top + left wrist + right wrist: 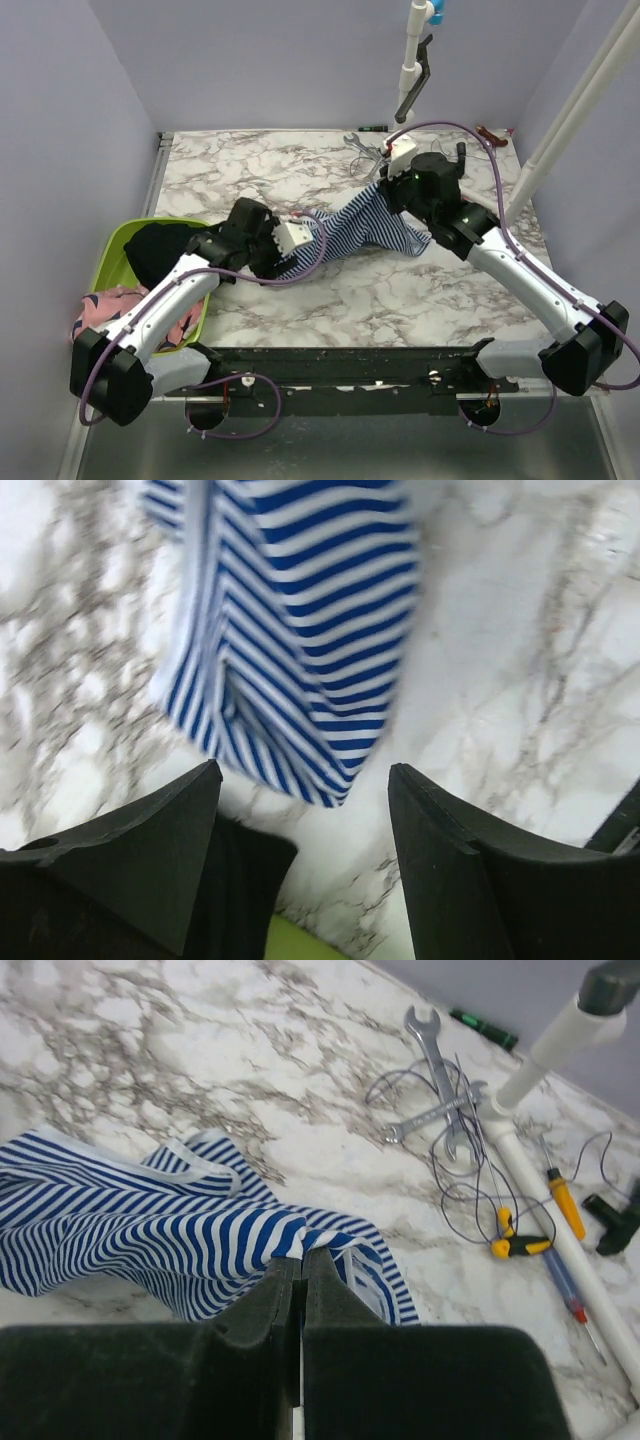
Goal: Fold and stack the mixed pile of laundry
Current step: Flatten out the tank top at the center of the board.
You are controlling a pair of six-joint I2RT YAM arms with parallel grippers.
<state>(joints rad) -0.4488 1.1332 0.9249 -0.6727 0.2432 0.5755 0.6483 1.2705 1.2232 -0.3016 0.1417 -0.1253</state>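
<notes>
The navy-and-white striped garment (362,232) lies stretched across the marble table (250,170), its right end lifted. My right gripper (390,188) is shut on a fold of that striped garment (150,1230), the cloth pinched at the tips of the right gripper (303,1255). My left gripper (312,243) hovers at the garment's left end. It is open, and in the left wrist view the left gripper (305,770) holds nothing, with the striped cloth (290,610) just beyond its tips. The black garment (160,250) and the pink one (100,305) sit in the lime basin (118,243).
Wrenches (440,1080), screwdrivers (555,1200) and a thin looped wire (460,1175) lie at the table's far right, beside a white pipe (530,1160). A black handle (413,88) hangs from another pipe over the back edge. The basin stands at the table's left edge.
</notes>
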